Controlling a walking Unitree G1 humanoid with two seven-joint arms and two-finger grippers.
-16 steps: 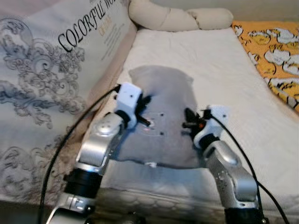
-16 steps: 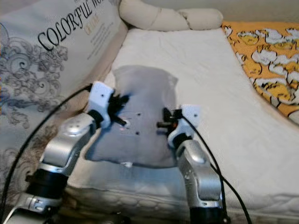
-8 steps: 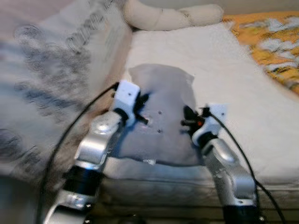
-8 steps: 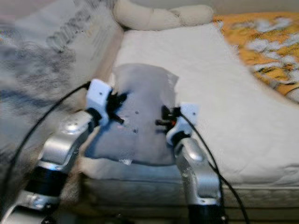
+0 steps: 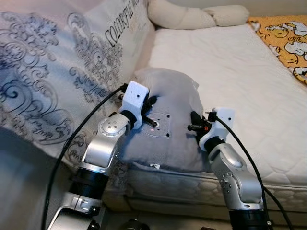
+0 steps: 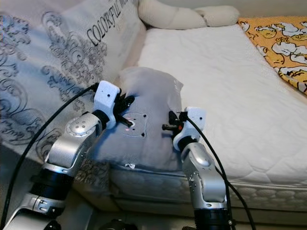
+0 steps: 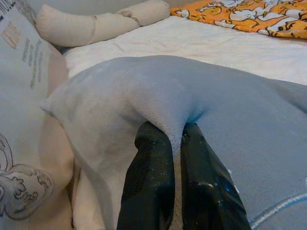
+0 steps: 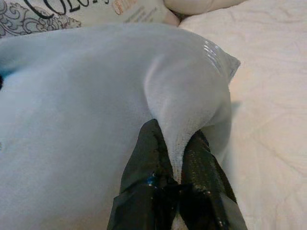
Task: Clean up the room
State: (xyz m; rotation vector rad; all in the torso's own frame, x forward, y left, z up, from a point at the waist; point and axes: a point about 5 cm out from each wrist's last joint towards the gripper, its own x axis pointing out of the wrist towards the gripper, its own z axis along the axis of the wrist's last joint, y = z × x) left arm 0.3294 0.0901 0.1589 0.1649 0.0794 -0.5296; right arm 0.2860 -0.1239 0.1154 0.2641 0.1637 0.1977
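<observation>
A grey plush pillow [image 5: 170,103] is held up over the near left of the white mattress [image 5: 230,67]. My left gripper [image 5: 151,101] is shut on a fold of its left side; the wrist view shows the black fingers [image 7: 153,163] pinching grey fabric [image 7: 192,91]. My right gripper [image 5: 194,120] is shut on a fold of the pillow's right edge, where the fingers [image 8: 148,158] squeeze a ridge of the pillow [image 8: 86,105]. A stitched square patch [image 5: 159,124] marks the pillow between the two grippers.
A large patterned cushion with lettering [image 5: 57,76] leans along the left. A cream bolster [image 5: 192,17] lies at the head of the bed. An orange printed blanket [image 5: 288,36] covers the far right. The mattress edge [image 5: 192,179] runs just below the pillow.
The whole view has shifted, so the camera moved; the patterned cushion now takes up more of the left. Both grippers keep their hold on the pillow, whose near part looks raised and bunched.
</observation>
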